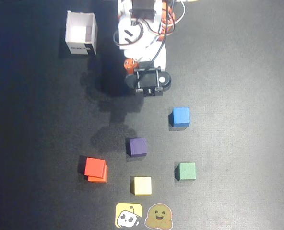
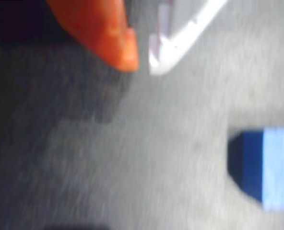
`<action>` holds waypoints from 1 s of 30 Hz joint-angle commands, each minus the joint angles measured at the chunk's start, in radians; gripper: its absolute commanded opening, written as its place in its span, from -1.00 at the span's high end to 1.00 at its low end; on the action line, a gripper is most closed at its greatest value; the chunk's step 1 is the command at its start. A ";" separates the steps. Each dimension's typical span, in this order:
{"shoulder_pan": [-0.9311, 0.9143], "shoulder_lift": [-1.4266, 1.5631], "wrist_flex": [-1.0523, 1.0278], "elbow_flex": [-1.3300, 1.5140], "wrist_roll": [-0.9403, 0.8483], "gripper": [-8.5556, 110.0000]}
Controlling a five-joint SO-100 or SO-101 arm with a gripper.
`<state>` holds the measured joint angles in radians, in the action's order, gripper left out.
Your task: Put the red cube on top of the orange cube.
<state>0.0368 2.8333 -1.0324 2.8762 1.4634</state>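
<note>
Claw [image 2: 142,64] nr blue cube [image 1: 181,116], shut, empty.

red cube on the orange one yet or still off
On. In the overhead view the red cube sits atop the orange cube, slightly offset, with the orange edge showing below.
</note>
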 commanded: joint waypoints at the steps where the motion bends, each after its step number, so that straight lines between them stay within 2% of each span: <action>1: 0.000 0.051 -0.060 -0.003 -0.012 0.85; 8: 0.005 0.259 -0.225 -0.003 -0.078 0.85; 30: 0.005 0.259 -0.227 -0.003 -0.077 0.85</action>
<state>0.0414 3.0848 -1.2579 2.8762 1.3944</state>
